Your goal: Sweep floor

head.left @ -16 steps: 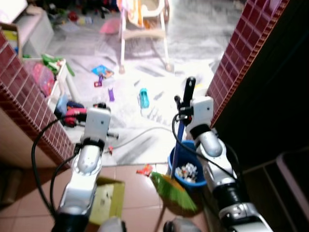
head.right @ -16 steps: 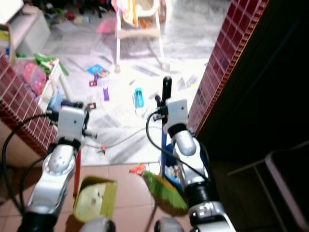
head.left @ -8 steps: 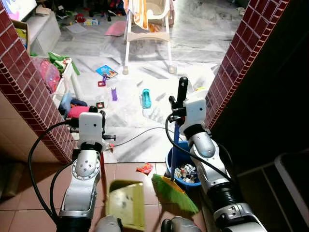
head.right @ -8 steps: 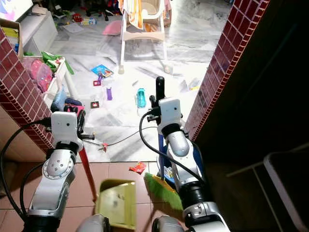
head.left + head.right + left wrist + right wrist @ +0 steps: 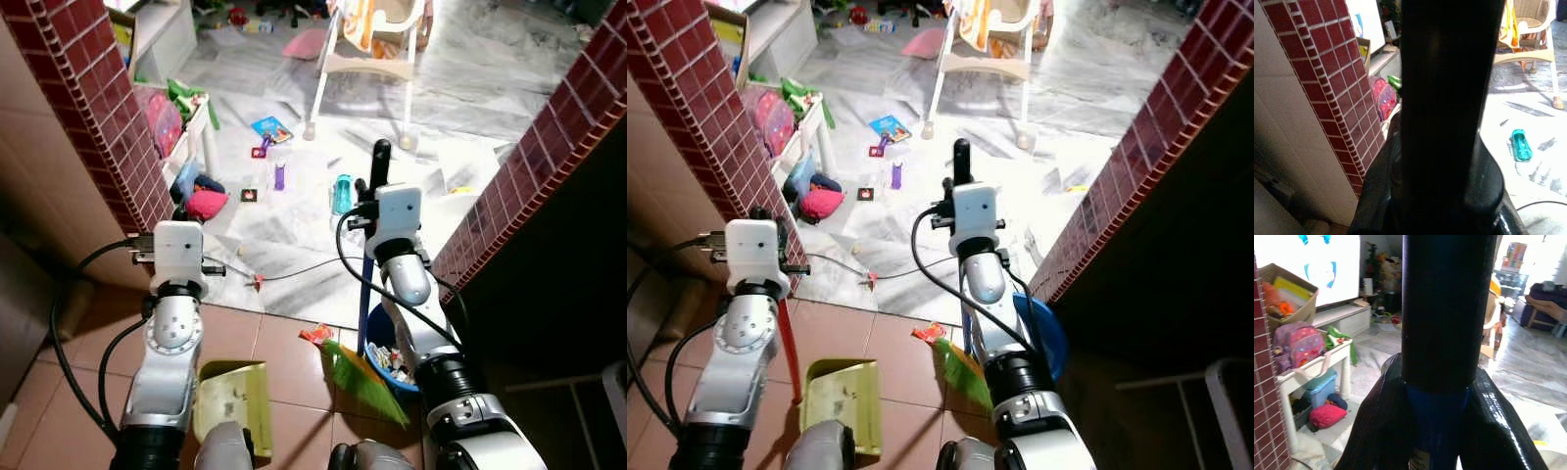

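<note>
— Broom (image 5: 361,377) first: what's the right gripper (image 5: 1442,396) doing with it?

— Clenched round the blue shaft just under the black handle grip, as the right wrist view shows. The shaft runs down past the silver forearm to the green bristles, which rest on the terracotta tiles right beside a blue bucket (image 5: 392,362) of scraps.

— And the left gripper (image 5: 1442,161)?

— Closed on a dark upright handle in its wrist view. That looks to be the red stick (image 5: 788,343) of the yellow-green dustpan (image 5: 838,395), whose tray sits flat on the tiles by the robot's feet, a few crumbs already in it.

— Anything to sweep close by?

— A small red scrap (image 5: 315,335) lies on the tiles just ahead of the bristles, near the step where tile meets marble floor (image 5: 294,235). Farther out on the marble there's a teal bottle (image 5: 342,194), a purple toy (image 5: 279,176), a picture book (image 5: 267,127) and a thin cable (image 5: 294,272). A high chair (image 5: 367,59) stands well beyond, with red brick pillars (image 5: 98,108) on either side of the opening.

— So which step is this?

— I'd say mid-sweep, gathering litter at the threshold. Broom and pan are well apart, so the next move likely calls for drawing the bristles behind that red scrap and pulling it toward the pan's mouth, keeping the pan flat. The cable could snag the bristles.
</note>
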Tool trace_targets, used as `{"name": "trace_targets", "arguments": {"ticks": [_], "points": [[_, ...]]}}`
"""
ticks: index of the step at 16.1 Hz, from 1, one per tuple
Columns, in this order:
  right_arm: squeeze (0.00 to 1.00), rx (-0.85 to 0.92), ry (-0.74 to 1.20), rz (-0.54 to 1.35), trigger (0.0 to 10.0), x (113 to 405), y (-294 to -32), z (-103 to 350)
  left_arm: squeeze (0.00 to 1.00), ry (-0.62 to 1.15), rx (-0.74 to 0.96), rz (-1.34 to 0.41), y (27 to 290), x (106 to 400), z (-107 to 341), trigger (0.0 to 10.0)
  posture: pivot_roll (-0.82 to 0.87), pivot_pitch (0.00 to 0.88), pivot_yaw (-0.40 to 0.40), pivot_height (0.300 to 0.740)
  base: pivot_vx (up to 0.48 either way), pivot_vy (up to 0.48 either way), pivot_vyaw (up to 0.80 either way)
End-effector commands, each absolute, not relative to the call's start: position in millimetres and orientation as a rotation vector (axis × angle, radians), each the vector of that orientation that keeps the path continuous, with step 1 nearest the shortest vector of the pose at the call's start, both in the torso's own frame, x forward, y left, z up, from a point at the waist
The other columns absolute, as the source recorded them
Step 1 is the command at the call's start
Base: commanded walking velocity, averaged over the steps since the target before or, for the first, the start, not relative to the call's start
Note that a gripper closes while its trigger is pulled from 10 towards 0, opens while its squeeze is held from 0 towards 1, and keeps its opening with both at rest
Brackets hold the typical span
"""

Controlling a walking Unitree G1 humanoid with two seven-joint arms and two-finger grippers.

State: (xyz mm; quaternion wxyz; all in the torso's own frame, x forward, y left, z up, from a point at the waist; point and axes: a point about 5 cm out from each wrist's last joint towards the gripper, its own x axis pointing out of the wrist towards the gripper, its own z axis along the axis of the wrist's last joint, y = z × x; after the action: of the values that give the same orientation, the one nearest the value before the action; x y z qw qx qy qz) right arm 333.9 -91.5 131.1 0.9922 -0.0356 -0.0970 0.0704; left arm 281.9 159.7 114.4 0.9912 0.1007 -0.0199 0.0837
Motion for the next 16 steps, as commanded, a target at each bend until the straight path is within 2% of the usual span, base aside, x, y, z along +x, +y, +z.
{"name": "trace_targets", "arguments": {"ticks": [1,10,12,16], "points": [[0.0,-0.048,-0.214,0.122,10.0,338,-89,140,0.0,-0.076,0.206,0.208,161,286,123,10.0,-0.02,0.048,-0.04,0.74,0.0,0.0,0.0],[0.0,0.022,-0.303,0.18,10.0,344,-59,175,0.0,-0.1,0.249,0.339,173,291,127,10.0,-0.02,0.067,-0.043,0.74,0.0,0.0,0.0],[0.0,0.109,-0.333,0.247,10.0,343,-53,190,0.0,-0.1,0.243,0.341,174,292,127,10.0,-0.02,0.069,-0.046,0.74,0.0,0.0,0.0],[0.0,0.112,-0.442,0.254,10.0,346,-59,217,0.0,-0.101,0.236,0.332,168,292,126,10.0,-0.02,0.069,-0.046,0.74,0.0,0.0,0.0]]}}
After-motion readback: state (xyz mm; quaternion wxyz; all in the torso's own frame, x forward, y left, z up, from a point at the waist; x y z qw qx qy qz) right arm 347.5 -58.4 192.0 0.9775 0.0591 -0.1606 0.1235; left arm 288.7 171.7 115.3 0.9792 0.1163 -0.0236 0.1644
